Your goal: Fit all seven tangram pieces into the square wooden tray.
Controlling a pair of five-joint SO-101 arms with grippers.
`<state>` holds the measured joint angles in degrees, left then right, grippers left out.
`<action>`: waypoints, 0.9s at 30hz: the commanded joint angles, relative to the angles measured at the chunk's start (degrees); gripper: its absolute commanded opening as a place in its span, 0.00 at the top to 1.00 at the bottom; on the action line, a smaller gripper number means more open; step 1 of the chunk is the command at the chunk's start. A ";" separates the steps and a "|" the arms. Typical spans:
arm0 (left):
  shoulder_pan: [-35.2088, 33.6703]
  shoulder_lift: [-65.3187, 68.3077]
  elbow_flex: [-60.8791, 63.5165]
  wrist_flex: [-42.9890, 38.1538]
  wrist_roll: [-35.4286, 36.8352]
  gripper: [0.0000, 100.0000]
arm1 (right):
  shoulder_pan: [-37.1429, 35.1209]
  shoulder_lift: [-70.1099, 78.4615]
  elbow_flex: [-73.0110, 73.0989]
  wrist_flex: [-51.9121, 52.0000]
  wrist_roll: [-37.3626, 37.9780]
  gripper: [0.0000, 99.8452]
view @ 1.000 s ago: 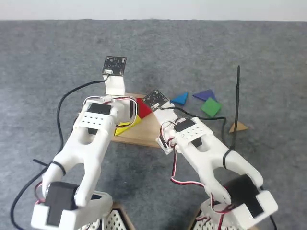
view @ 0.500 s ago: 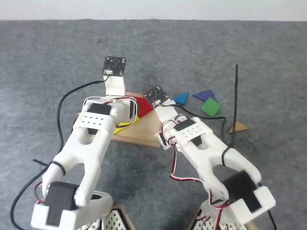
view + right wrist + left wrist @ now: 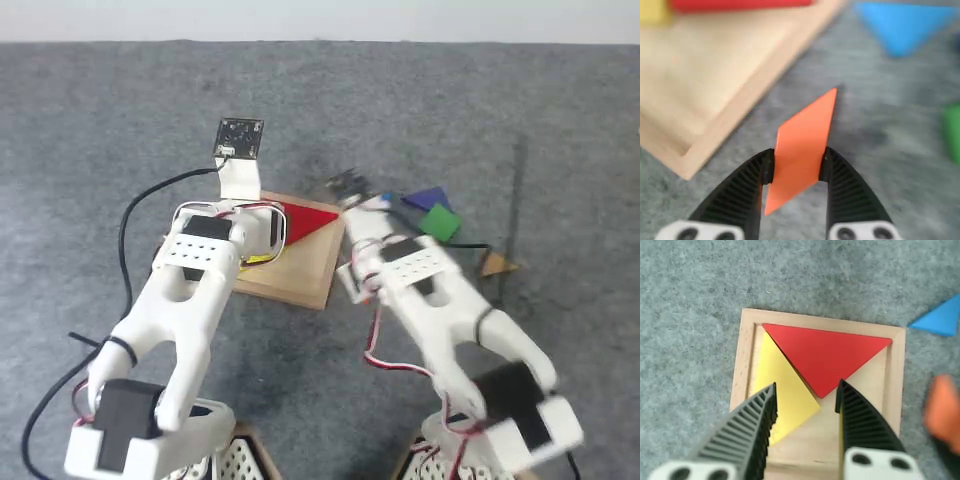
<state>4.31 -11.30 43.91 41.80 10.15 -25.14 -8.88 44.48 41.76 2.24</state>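
Grey carpet [image 3: 880, 150]; orange parallelogram [image 3: 801, 145] in right jaws, long axis outward

overhead plus two close wrist cameras
high view looks down from afar; all three share the wooden tray [image 3: 285, 288].
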 commanded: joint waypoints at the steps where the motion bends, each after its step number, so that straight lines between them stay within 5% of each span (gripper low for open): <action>1: 0.53 -0.18 -0.40 -0.70 -0.35 0.81 | 3.12 -11.21 -2.55 3.56 -4.13 0.96; 7: 0.18 -0.26 -0.75 -0.70 -0.35 0.81 | -4.70 -12.44 -2.99 -0.04 -13.98 0.96; 13: -0.35 -0.35 -0.75 -0.70 -0.26 0.81 | -8.48 0.31 -9.32 -5.05 -32.18 0.96; 27: -17.49 -0.88 -6.11 1.76 12.40 0.81 | -12.97 20.09 -28.48 -1.45 -42.81 0.99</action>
<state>-10.64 -11.30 41.45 42.15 19.65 -37.10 9.93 21.01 40.18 -37.76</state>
